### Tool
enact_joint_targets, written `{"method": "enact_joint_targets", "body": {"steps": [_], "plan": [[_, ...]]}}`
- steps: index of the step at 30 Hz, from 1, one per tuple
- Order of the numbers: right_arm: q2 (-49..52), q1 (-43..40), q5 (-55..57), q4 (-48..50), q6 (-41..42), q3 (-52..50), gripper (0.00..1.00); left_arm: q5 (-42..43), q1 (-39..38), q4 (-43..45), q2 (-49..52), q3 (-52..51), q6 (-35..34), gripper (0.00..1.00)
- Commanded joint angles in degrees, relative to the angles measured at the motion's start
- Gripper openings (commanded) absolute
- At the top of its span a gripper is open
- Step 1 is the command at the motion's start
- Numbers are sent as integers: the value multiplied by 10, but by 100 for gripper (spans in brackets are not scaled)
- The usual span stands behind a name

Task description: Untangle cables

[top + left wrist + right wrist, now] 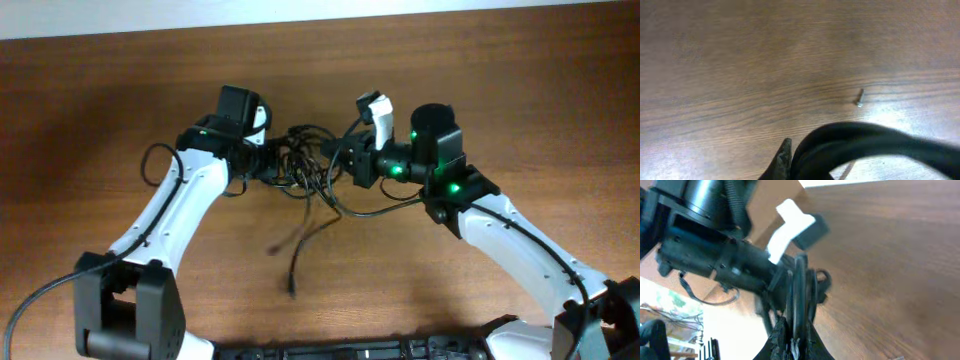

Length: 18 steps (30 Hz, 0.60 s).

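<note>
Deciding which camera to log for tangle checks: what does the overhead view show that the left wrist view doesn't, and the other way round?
Only overhead: most of both arms, the left gripper and right gripper meeting at the knot of cables, and a loose end trailing toward the robot. Only left wrist: a small metallic piece on the wood, too small to identify, and one dark fingertip. Both: the wooden table and black cord, blurred and close in the left wrist view.
</note>
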Motion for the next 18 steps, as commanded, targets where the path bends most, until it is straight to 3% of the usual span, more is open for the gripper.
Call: {"method": "enact_joint_targets", "body": {"steps": [1, 4, 10, 14, 15, 16, 18], "plan": [[-18, -83, 4, -55, -1, 12, 4, -75, 92, -38, 4, -4, -47, 0], [-18, -116, 4, -146, -1, 12, 4, -22, 143, -53, -7, -4, -59, 0], [-18, -108, 2, -307, -31, 12, 4, 171, 222, -5, -70, -4, -61, 0], [-18, -101, 6, -326, -49, 12, 5, 190, 235, 4, -118, -4, -53, 0], [-18, -101, 11, -327, -49, 12, 13, 190, 235, 3, -126, -4, -47, 0], [-18, -101, 17, -327, -49, 12, 31, 190, 235, 2, -138, -4, -41, 0], [-18, -101, 17, -327, -49, 12, 50, 190, 235, 2, -144, -4, -41, 0]]}}
